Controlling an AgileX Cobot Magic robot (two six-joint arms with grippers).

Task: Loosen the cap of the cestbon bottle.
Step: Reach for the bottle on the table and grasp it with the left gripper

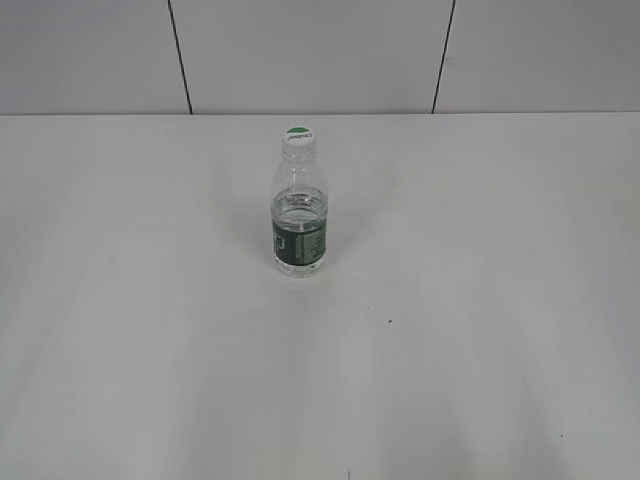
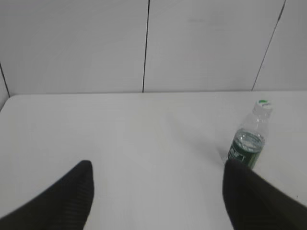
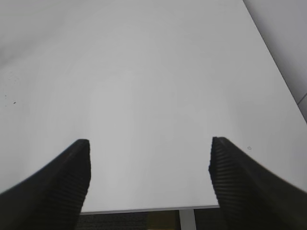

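Fingers (image 2: 72, 196) of the left gripper (image 2: 156, 191) stand wide apart over bare white table (image 2: 120, 139), holding nothing; the bottle (image 2: 248, 143) stands just beyond the right-hand finger tip, apart from it, off toward the table's right side in the left wrist view. The right gripper (image 3: 148, 177) is likewise spread wide and empty, its ribbed dark fingers (image 3: 240, 187) hanging above the table's near edge, with a broad run of open tabletop ahead and the table's right edge slanting away at the upper right.

Seen from the exterior camera, the bottle (image 1: 299, 205) stands upright and alone near the table's middle, slightly toward the back, water filling its lower part and a dark green label around it. Its cap (image 1: 299, 135), white with a green top, sits on the neck. Open table (image 1: 480, 330) lies on every side of it. Behind, the table's far edge meets a pale panelled wall (image 1: 310, 50) with dark vertical seams.
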